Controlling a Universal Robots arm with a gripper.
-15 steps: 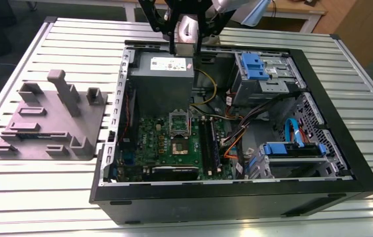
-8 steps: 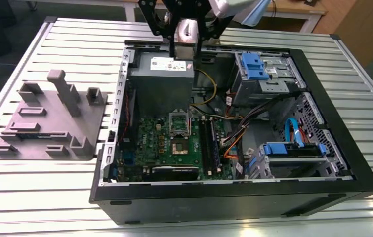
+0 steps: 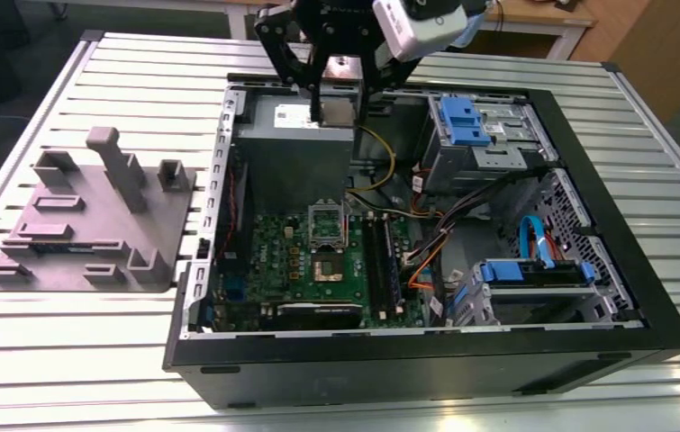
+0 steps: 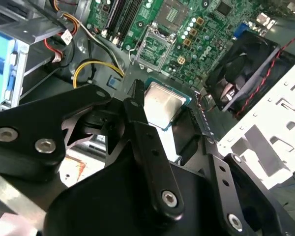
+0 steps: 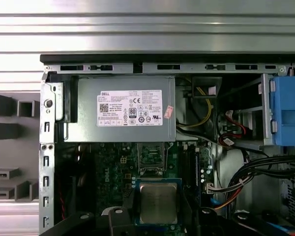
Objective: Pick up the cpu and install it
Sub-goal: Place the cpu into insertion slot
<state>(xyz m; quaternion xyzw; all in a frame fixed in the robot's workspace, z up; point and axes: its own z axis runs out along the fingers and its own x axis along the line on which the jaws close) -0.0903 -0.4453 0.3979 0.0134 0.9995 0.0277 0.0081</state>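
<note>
The cpu [image 5: 158, 201], a flat square chip with a silver-grey metal top, is clamped between the black fingers of my gripper [image 5: 158, 212]. The second wrist view shows the cpu [image 4: 162, 104] tilted, with a finger on each side of it and my gripper [image 4: 162, 110] shut on it. In the exterior view my gripper [image 3: 337, 97] hangs above the back of the open computer case [image 3: 436, 346], over the power supply box [image 3: 292, 135]. The open socket [image 3: 325, 236] on the green motherboard [image 3: 270, 261] lies below and nearer the case's front; both wrist views show the socket [image 5: 151, 157] [image 4: 155, 49].
A grey fixture block [image 3: 87, 225] stands on the slatted table at the exterior view's left. Inside the case are blue drive bays [image 3: 466, 121], bundled cables [image 3: 436, 243], memory slots [image 3: 382, 261] beside the socket, and a black fan [image 4: 246, 64].
</note>
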